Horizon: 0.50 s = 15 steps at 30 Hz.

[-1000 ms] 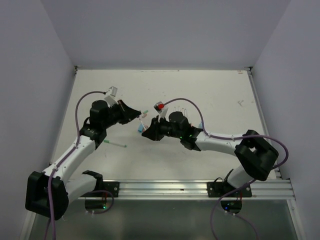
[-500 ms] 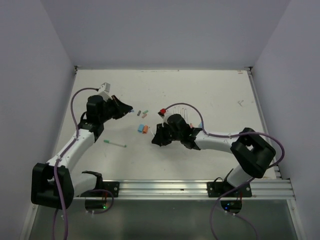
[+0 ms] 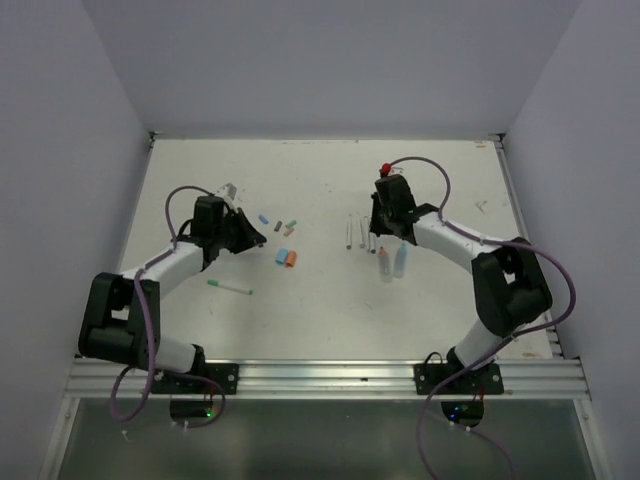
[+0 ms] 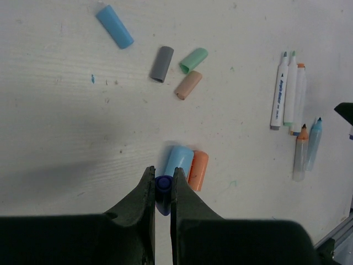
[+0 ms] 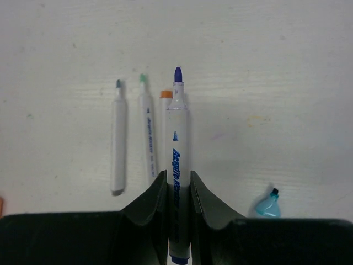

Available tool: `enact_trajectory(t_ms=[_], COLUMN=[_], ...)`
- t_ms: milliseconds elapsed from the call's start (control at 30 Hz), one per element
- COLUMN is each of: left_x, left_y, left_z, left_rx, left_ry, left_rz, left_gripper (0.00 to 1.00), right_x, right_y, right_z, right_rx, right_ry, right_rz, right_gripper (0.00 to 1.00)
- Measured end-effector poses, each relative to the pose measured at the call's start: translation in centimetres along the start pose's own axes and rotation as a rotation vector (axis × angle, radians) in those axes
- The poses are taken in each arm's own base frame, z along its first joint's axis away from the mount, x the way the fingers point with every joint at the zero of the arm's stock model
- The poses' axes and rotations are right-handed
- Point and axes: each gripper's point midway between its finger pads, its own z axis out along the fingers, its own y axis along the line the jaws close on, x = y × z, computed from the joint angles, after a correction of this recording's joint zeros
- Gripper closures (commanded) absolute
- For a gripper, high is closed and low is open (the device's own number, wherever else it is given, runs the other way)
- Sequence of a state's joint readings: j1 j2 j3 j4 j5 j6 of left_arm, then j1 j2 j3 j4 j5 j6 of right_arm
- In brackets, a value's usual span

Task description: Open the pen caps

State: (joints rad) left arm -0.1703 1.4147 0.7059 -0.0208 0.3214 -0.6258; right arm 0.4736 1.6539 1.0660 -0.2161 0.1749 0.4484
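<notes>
Both arms have drawn apart from their meeting over the middle of the counter (image 3: 320,180). The left claw (image 4: 162,178) has swung back to its own side and the right claw (image 5: 177,181) has gone far out to the right. The left claw is closed on a dark blue cap (image 4: 163,187), pinched end-on between its tips. Just ahead of it a light blue cap (image 4: 177,161) and an orange cap (image 4: 197,170) lie touching side by side. Farther ahead a blue cap (image 4: 115,26), a grey cap (image 4: 162,64), a green cap (image 4: 193,59) and a tan cap (image 4: 188,85) lie loose. The right claw grips the bared marker (image 5: 177,127) by its barrel, purple tip pointing away. Just to its left lies a row of uncapped markers (image 5: 117,143), and a dark-tipped teal one (image 5: 267,205) lies off to its right. This pull looks done, and the risk now lies in the setting down. The round cap, held only at the tips, could roll when released and knock the pair ahead of it. The marker, lowered so near the row, could nudge its neighbours or drag its wet tip along the counter.
</notes>
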Motion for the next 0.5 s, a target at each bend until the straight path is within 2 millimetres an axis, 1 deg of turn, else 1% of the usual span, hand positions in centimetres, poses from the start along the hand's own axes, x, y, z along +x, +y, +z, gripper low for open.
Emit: enact_trajectory(t_ms=[100,167,267,367,500], left_x=[1.2,2.0,2.4,1.8,0.1], left_y=[1.1,1.6,2.1,2.1,1.6], left_z=[1.4,2.1,2.6,3.1,3.7], left_rx=[-0.017,-0.024,-0.036,-0.043,-0.044], left_ry=[0.051,0.080,0.097,0.090,0.052], left_rz=[-0.017,-0.028,-0.035,-0.035,-0.033], left_gripper=[1.00,1.00,1.00,0.99,0.96], right_x=[0.1,0.2,0.6,0.7,0.9], right_y=[-2.7,-4.1,-5.3,-5.9,-6.3], right_z=[1.6,2.2,3.2,3.8,4.6], right_rx=[0.061,0.091,0.116,0.126,0.133], right_ry=[0.040,0.062,0.094,0.111,0.125], right_rz=[0.011,0.019,0.017,0.014,0.011], right_gripper=[1.00,1.00,1.00,1.00,0.99])
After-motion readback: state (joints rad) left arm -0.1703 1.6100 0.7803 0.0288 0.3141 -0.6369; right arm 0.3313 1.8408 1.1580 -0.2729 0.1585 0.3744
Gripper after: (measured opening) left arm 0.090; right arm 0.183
